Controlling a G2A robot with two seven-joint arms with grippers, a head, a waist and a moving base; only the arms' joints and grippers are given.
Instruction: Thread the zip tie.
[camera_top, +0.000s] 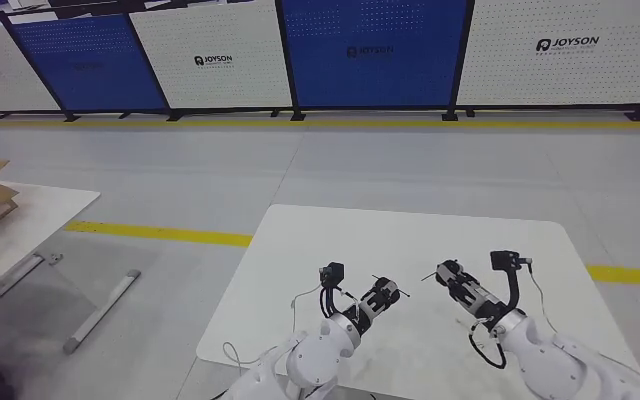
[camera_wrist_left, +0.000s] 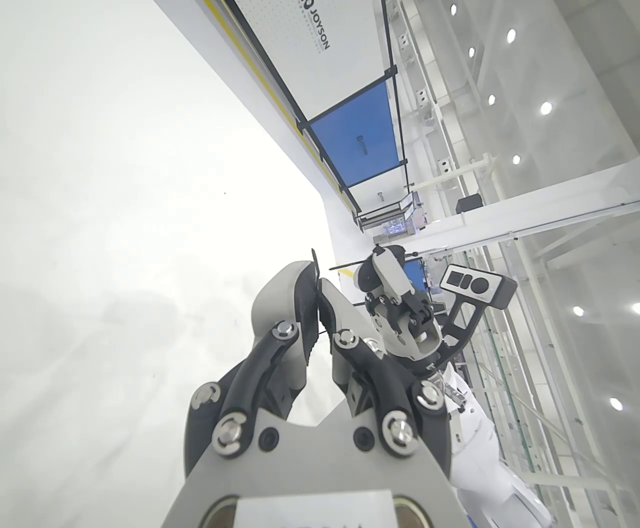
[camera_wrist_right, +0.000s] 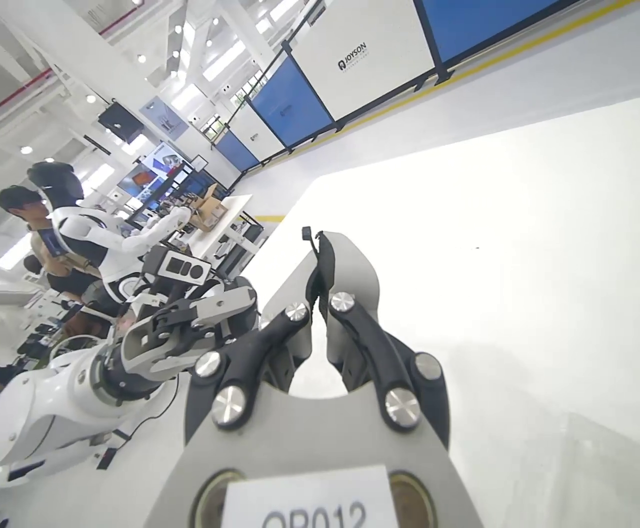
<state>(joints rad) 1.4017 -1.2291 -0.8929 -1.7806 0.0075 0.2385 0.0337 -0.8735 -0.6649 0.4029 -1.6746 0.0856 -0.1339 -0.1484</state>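
Top view puts both arms low over the near part of the white table (camera_top: 400, 230), with the left gripper (camera_top: 391, 291) and the right gripper (camera_top: 442, 270) near each other but apart, tips turned inward. We see each one clamped on a thin black length of the zip tie (camera_top: 403, 293), pads closed with nothing but strap between them, so the tie hangs in the air above the table and touches nothing else. Right wrist view shows the strap lying along the right pads with its small square head (camera_wrist_right: 306, 233) standing clear past the fingertips, aimed left toward the other arm. Left wrist view shows a short plain end poking beyond the left gripper's tips. From above, that left-held length lies crosswise to the fingers, its long axis running roughly left to right. Whether the two held lengths are one strap we cannot tell. We judge the tie to be very light, thin and springy, bending easily along its length and slick on its flat faces, so it will likely whip or twist if gripped far from the end. The best hold, we reckon, is flat across the faces: close behind the plain tip to keep it stiff, and just behind the head so the slot is left open.
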